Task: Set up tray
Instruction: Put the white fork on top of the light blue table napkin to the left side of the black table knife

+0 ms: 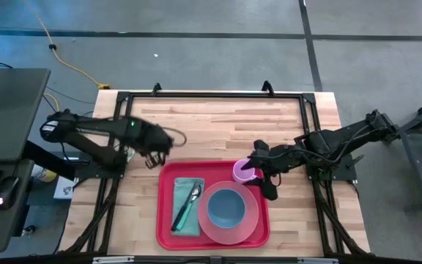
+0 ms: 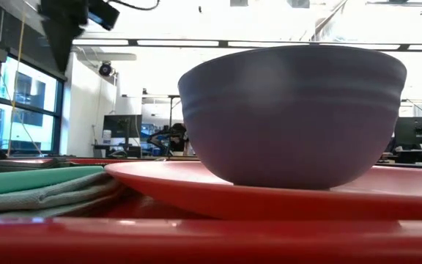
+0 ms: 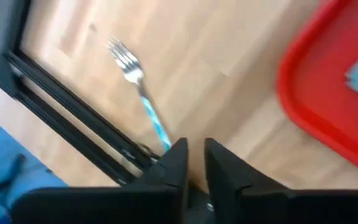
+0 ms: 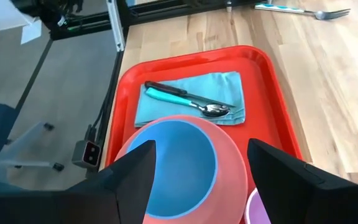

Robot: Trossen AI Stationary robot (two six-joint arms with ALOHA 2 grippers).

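The left gripper (image 1: 152,155) hangs high over the bare wood just off the tray's rear-left corner. In its wrist view the fingers (image 3: 178,163) are drawn almost together, with only a sliver of gap and nothing in it. The fork (image 3: 138,93) lies flat on the tabletop (image 1: 218,125) with its tines pointing away and the end of its teal handle appearing at one fingertip, not between the two.

The tray (image 1: 163,220) sits at the middle of the tabletop's front edge. On its left part is a folded teal napkin (image 1: 184,218) with a spoon (image 4: 191,101) resting across it. On its right part the pink plate (image 1: 249,224) carries the blue bowl (image 1: 226,207). A pink cup (image 1: 242,172) stands at the tray's rear-right corner.

The right gripper (image 1: 261,172) waits high above the cup's side of the tray, its fingers spread wide and empty.

The step in hand looks like fetching the fork. To do it well, the left gripper should:
- open first and shift so the fingers straddle the handle across its narrow width
- go down until the tips nearly meet the wood, since the fork lies flat and thin
- close on the teal part, not on the tines
- lift straight up to clear the tray's rim
- lay the fork on the napkin beside the spoon
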